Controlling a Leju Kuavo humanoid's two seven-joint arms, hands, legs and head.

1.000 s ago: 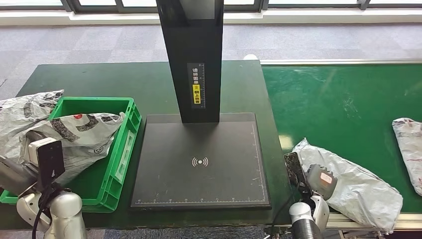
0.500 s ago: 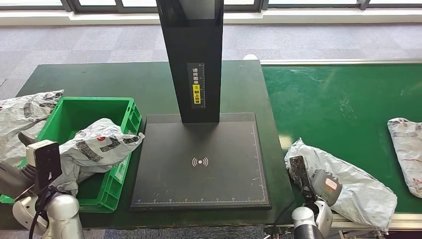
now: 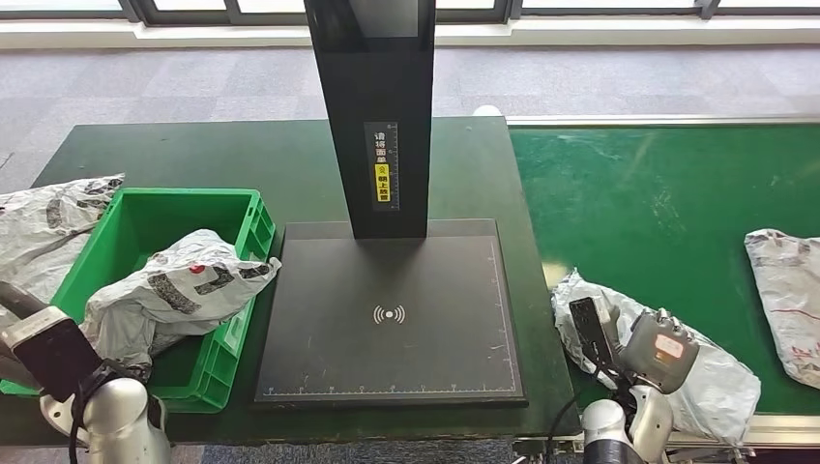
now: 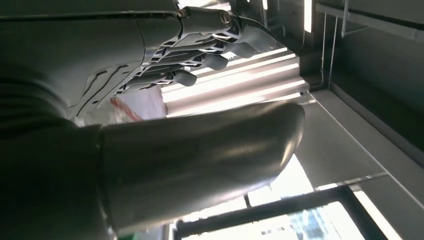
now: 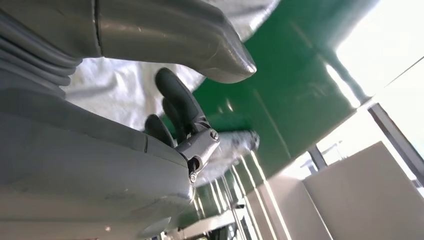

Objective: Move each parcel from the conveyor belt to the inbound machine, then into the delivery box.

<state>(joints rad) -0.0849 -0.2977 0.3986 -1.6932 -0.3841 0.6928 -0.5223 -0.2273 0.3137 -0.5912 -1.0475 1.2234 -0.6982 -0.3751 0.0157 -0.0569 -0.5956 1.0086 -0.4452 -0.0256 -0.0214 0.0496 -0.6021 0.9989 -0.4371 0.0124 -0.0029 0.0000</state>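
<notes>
A grey parcel (image 3: 179, 290) lies in the green delivery box (image 3: 184, 194), draped over the wall nearest the machine. My left hand (image 4: 200, 45) is held back from it with fingers spread and nothing in them. The inbound machine's black plate (image 3: 387, 319) is bare under its black column (image 3: 372, 116). On the green conveyor belt (image 3: 658, 193) a white parcel (image 3: 720, 382) lies at the near edge. My right hand (image 3: 658, 350) hovers over that parcel, thumb and fingers (image 5: 182, 102) apart. A second parcel (image 3: 785, 290) lies at the belt's right end.
Another grey parcel (image 3: 48, 222) lies on the dark green table (image 3: 242, 155), outside the box on its left. The belt's metal front rail (image 3: 764, 425) runs just below my right hand. Grey carpet lies beyond the table.
My left hand stayed open near the grey parcel in the box and turned a little. My right hand moved right over the near belt parcel. Both belt parcels shifted slightly left.
</notes>
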